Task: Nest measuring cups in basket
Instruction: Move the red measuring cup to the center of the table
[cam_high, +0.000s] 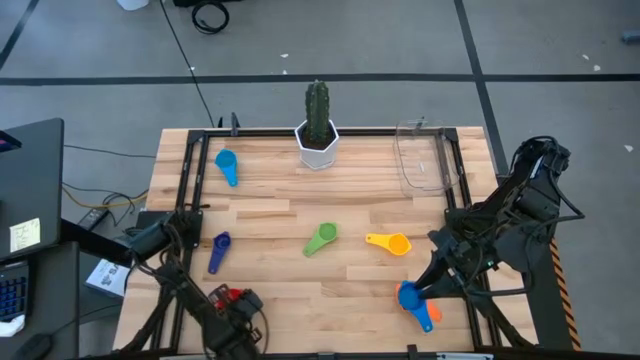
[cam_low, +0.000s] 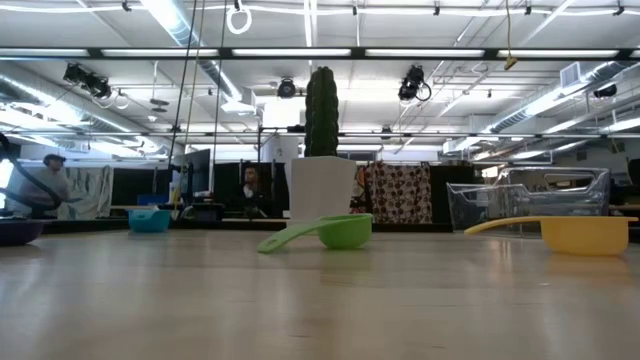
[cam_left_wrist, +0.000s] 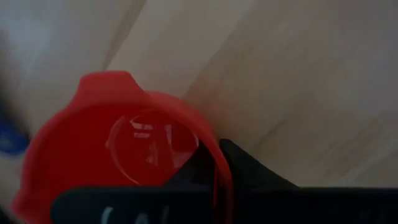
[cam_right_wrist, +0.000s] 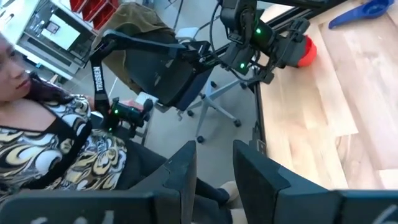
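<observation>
My left gripper (cam_high: 236, 302) stands at the table's near left edge, shut on a red measuring cup (cam_left_wrist: 118, 149), which also shows in the right wrist view (cam_right_wrist: 303, 51). My right gripper (cam_right_wrist: 214, 155) hangs open high over the near right corner, with nothing between its fingers. Below it a blue cup (cam_high: 407, 294) and an orange cup (cam_high: 429, 316) lie together on the table. Light blue (cam_high: 226, 163), purple (cam_high: 218, 249), green (cam_high: 322, 237) and yellow (cam_high: 390, 242) cups lie apart on the wood. The clear basket (cam_high: 424, 158) stands at the far right. My left gripper pinches the red cup's rim and wall (cam_left_wrist: 219, 163), one finger (cam_left_wrist: 202, 168) inside the bowl and the other (cam_left_wrist: 252, 177) outside. The fingers come from above, pointing steeply down. The cup sits open side up; whether it rests on the table I cannot tell.
A white pot with a green cactus (cam_high: 318, 138) stands at the far middle, left of the basket. A black frame (cam_high: 190, 180) runs along the table's edges. Bare wood lies between the cups in the middle. A person sits beyond the near left corner (cam_right_wrist: 37, 124).
</observation>
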